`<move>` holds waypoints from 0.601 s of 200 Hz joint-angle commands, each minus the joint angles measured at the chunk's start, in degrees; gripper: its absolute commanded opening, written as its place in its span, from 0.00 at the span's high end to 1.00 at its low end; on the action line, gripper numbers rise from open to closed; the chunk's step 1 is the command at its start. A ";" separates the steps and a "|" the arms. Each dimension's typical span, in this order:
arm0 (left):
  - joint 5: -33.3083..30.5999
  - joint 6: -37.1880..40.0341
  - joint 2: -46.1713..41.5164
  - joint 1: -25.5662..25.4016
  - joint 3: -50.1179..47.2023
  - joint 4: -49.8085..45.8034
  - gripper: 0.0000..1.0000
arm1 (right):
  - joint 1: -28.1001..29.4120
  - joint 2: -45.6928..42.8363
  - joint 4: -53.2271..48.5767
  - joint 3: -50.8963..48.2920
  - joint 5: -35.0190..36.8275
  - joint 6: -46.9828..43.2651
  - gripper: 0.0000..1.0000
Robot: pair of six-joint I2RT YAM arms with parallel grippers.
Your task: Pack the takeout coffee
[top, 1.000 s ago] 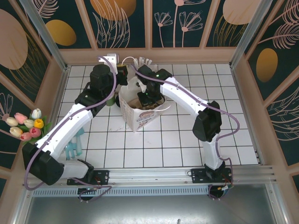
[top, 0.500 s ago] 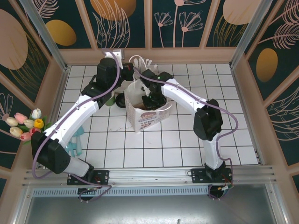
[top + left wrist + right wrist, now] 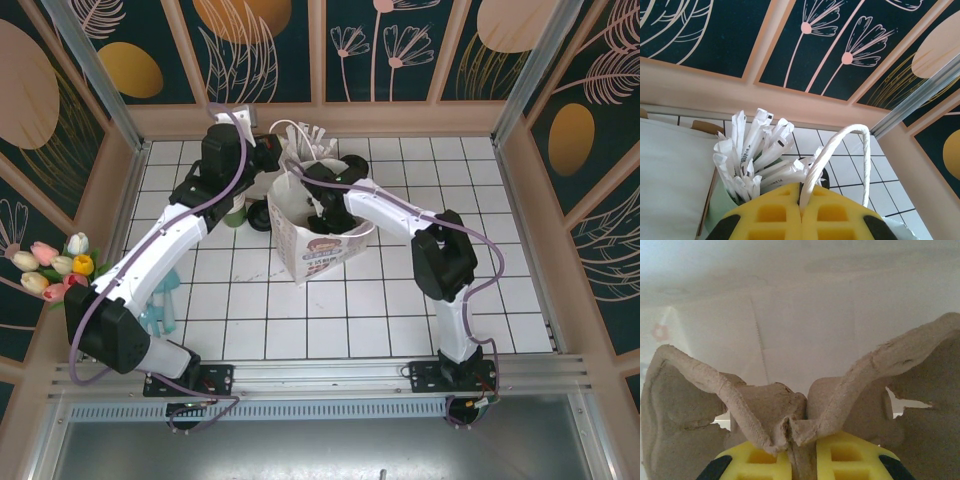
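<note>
A white paper bag [image 3: 318, 243] stands open in the middle of the tiled table. My left gripper [image 3: 272, 160] [image 3: 802, 200] is shut on the bag's white rope handle [image 3: 840, 145] and holds it up. My right gripper [image 3: 326, 206] [image 3: 802, 447] is down inside the bag, shut on the centre ridge of a brown pulp cup carrier [image 3: 785, 415]. A takeout coffee with a black round lid [image 3: 262, 213] stands just left of the bag. Another black lid [image 3: 353, 165] [image 3: 826, 176] shows behind the bag, partly hidden by straws.
A pale-green holder of white wrapped straws [image 3: 306, 135] [image 3: 752, 155] stands at the back beside the bag. A small green thing [image 3: 236, 214] sits left of the coffee. Tulips [image 3: 55, 268] lean at the left wall. Wooden walls [image 3: 320, 118] ring the table.
My left gripper has barely moved, still holding the handle. The bag has shifted slightly right, and my right gripper has moved down within it.
</note>
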 commanded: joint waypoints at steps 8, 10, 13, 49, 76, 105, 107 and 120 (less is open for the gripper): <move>-1.54 -1.06 -2.73 0.27 -1.61 2.90 1.00 | 0.69 -1.31 3.18 -3.67 2.59 1.15 0.97; -1.60 -1.06 -2.85 0.27 -1.79 2.99 1.00 | 0.74 -1.32 3.47 -3.90 2.67 1.20 0.97; -1.63 -1.10 -2.96 0.27 -1.93 3.11 1.00 | 0.70 -1.39 3.79 -4.20 2.77 1.23 0.96; -1.29 -0.29 -4.67 0.31 -2.54 2.94 1.00 | 0.87 -1.21 6.98 -6.38 4.29 0.99 0.96; -1.33 0.76 -5.86 0.26 -3.93 3.77 1.00 | 1.05 -1.23 8.83 -7.91 6.25 1.15 0.96; -1.75 0.49 -6.31 0.35 -3.85 3.64 1.00 | 1.05 -1.89 11.87 -10.11 7.67 2.10 0.96; -1.74 0.52 -6.36 0.35 -3.85 3.62 1.00 | 1.05 -1.97 12.17 -10.39 7.77 2.18 0.96; -1.74 0.43 -6.53 0.37 -3.67 3.63 1.00 | 1.05 -2.44 13.90 -11.87 8.08 2.64 0.96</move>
